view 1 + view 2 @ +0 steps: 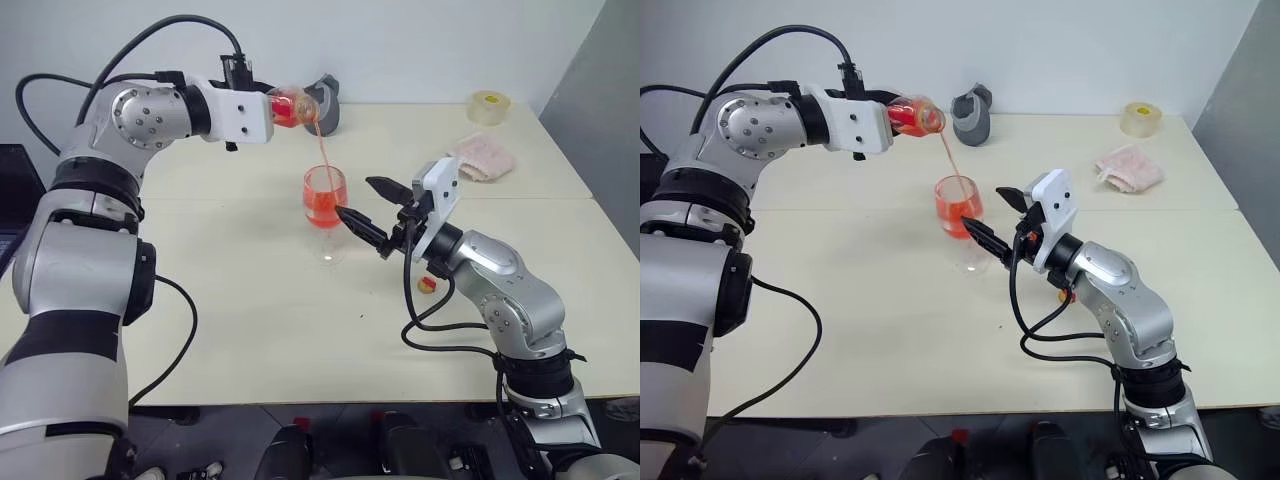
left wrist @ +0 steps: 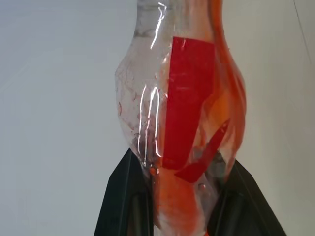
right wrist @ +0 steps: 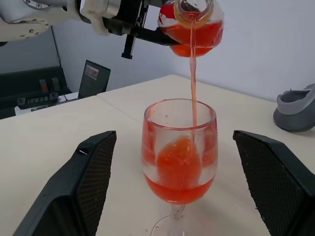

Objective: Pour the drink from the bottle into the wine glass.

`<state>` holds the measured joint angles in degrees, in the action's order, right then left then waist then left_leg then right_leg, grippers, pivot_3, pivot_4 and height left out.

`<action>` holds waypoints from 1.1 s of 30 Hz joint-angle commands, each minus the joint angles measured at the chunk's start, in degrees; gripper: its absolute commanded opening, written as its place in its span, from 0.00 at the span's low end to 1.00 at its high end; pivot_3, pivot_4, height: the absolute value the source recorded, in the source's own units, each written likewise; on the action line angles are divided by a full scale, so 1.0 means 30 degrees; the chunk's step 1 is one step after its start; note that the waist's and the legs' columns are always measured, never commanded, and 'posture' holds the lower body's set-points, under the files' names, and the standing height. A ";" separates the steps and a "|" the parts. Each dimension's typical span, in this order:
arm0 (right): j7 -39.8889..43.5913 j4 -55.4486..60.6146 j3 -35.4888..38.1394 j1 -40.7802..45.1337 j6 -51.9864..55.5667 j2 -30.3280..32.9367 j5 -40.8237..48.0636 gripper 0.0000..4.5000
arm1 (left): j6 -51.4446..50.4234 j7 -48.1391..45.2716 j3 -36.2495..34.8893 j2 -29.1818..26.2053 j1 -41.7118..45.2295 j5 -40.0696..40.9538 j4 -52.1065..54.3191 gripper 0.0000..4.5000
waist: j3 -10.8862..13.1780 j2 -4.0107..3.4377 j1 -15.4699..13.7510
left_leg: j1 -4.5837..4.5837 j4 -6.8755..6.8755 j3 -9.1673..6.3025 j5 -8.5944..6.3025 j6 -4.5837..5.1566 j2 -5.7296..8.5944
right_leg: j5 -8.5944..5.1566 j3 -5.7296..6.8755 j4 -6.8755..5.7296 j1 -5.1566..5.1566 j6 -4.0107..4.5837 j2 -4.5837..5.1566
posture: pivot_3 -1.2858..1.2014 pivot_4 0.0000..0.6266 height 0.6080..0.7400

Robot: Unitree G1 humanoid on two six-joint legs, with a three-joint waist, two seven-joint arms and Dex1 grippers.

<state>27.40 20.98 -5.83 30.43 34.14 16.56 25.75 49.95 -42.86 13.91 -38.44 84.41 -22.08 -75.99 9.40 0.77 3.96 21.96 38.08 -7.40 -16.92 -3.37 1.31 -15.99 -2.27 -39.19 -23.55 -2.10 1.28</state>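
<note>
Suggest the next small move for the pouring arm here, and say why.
Probably hold this tilt a little longer: the bottle in the left gripper has drink left, the stream lands inside the wine glass, and the level sits below its rim.

1. No readable text anywhere I look.
2. The bottle (image 2: 182, 113) in my left gripper (image 2: 189, 206) carries a plain red label (image 2: 189, 98); I make out no letters, brand or number on it.
3. The roll of tape (image 1: 487, 107) near the desk's (image 1: 250, 330) far right corner shows no print I can read.
4. My arm housings show no markings I can make out.
</note>
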 commanded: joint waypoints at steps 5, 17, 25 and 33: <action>0.0246 0.0627 0.0047 0.0166 -0.0369 0.0078 -0.0058 0.90 | -0.3140 -0.2363 -0.3210 0.0075 -0.0788 0.3834 0.1068 0.20 | -0.0001 0.0000 0.0340 | -0.0007 -0.0001 -0.0007 0.0002 -0.0002 -0.0002 | -0.0001 0.0003 -0.0018 0.0000 -0.0001 0.0000 | 0.52 0.24 1.00; 0.2396 0.3435 -0.0280 -0.2322 -0.0710 0.2186 0.0488 0.90 | -1.1834 0.1570 -0.8419 0.1419 -0.8658 0.9391 0.7886 0.20 | -0.0025 0.0016 0.0376 | -0.0002 0.0024 -0.0071 0.0012 -0.0022 -0.0002 | -0.0014 -0.0049 -0.0125 -0.0066 -0.0022 0.0037 | 0.52 0.24 1.00; 0.4175 0.4028 -0.0170 -0.4110 -0.1856 0.3275 0.0608 0.90 | -1.7187 0.6363 -1.0467 0.3921 -1.5845 1.1452 1.6318 0.20 | -0.0052 0.0065 0.0231 | 0.0010 0.0039 -0.0076 0.0012 -0.0024 -0.0019 | -0.0013 -0.0050 -0.0154 -0.0082 -0.0021 0.0040 | 0.52 0.24 1.00; 0.4863 0.3722 -0.0306 -0.4334 -0.2435 0.3705 0.0227 0.90 | -1.7019 0.7891 -1.0489 0.5291 -1.7115 1.1847 1.7279 0.20 | -0.0057 0.0074 -0.0363 | -0.0007 0.0109 -0.0059 0.0005 -0.0017 0.0001 | -0.0013 -0.0042 -0.0121 -0.0009 -0.0021 0.0057 | 0.52 0.24 1.00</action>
<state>41.62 31.22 -7.46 17.12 28.21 27.55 26.05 -3.34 -19.50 -16.74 -22.60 33.20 12.98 -26.20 9.23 1.00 2.87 21.93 38.41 -7.57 -16.90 -3.43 1.31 -16.02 -2.39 -39.54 -23.56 -2.16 1.46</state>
